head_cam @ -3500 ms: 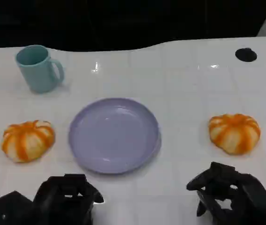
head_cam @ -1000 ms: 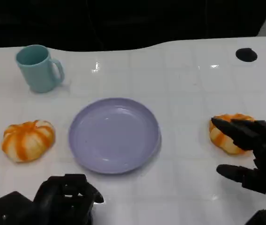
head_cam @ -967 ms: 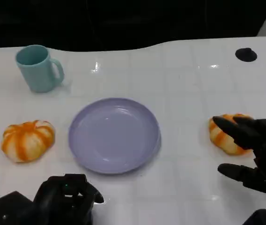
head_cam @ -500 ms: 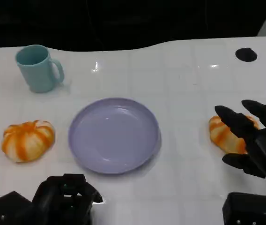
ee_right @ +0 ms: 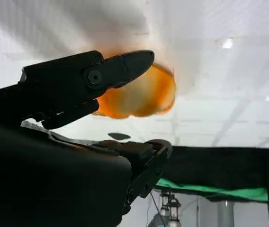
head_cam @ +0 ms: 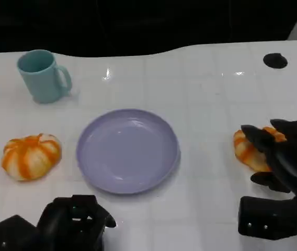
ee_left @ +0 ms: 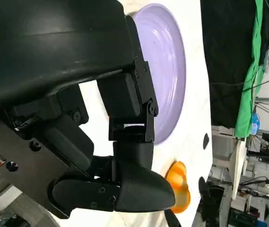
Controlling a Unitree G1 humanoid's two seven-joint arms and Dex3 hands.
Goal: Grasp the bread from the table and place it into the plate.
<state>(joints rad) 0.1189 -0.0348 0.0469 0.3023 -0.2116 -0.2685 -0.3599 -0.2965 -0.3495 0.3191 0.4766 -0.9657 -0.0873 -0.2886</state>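
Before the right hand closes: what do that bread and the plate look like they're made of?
The bread by the right hand: likely soft foam or plush, a toy; matte, orange and cream stripes, puffy lobes. Plate: probably hard plastic or melamine, though glazed ceramic is possible; smooth lilac, faintly glossy with soft highlights.

You had the plate (head_cam: 127, 150) at the table's (head_cam: 211, 94) middle, one bread (head_cam: 31, 156) to its left, another bread (head_cam: 249, 149) right, the mug (head_cam: 44, 76) behind-left.
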